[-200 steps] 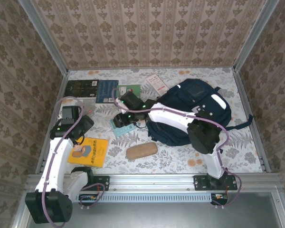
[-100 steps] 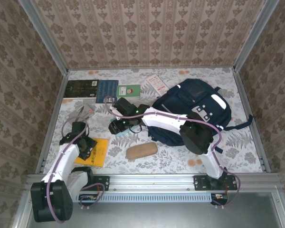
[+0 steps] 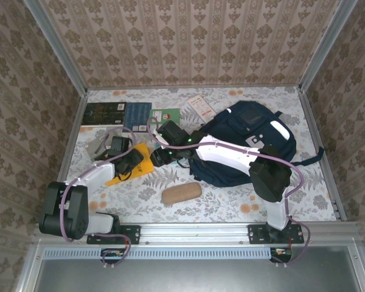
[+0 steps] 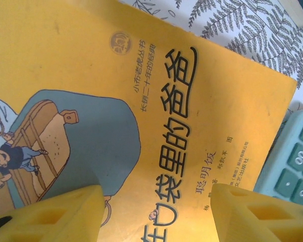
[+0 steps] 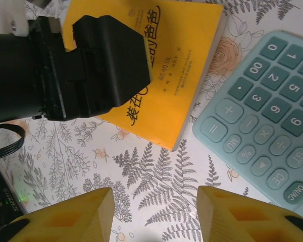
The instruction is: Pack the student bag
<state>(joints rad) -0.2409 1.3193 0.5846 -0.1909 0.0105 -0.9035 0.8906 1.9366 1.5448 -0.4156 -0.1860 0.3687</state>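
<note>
1. Along the back left of the table (image 3: pixel 231 207), a row of flat things: a dark book (image 3: pixel 103 113), a blue book (image 3: pixel 137 114), a green book (image 3: pixel 168 114); a little further right, a white leaflet (image 3: pixel 201 106).
2. Left of centre, the left gripper (image 3: pixel 132 159) reaching in over a yellow book (image 3: pixel 145 161); in the left wrist view, yellow fingers (image 4: pixel 45 217) spread apart with only the book's cover (image 4: pixel 156 101) below them and nothing clasped between; no telling whether the tips touch the cover.
3. Just beside the yellow book's right corner, a pale teal calculator (image 5: pixel 272 136), flat on the fern-print cloth; seen again at the right edge of the left wrist view (image 4: pixel 293 166).
4. Just right of the left gripper, the right gripper (image 3: pixel 162 156), jaws apart and empty (image 5: pixel 154 212); bare cloth under the gap, the yellow book (image 5: pixel 171 65) and the black body of the left gripper (image 5: pixel 81 65) ahead to the left, the calculator ahead to the right.
5. Nearer the front edge, below both grippers and apart from them, a brown oblong pouch (image 3: pixel 181 192).
6. On the right half of the table, towards the back, the student bag (image 3: pixel 243 125), lying flat with its white patches upward; left edge near the right gripper, to that gripper's right; white link of the right arm crossing the bag's near side; well apart from the left gripper, with the right gripper between; a dark strap trailing off to the right.
</note>
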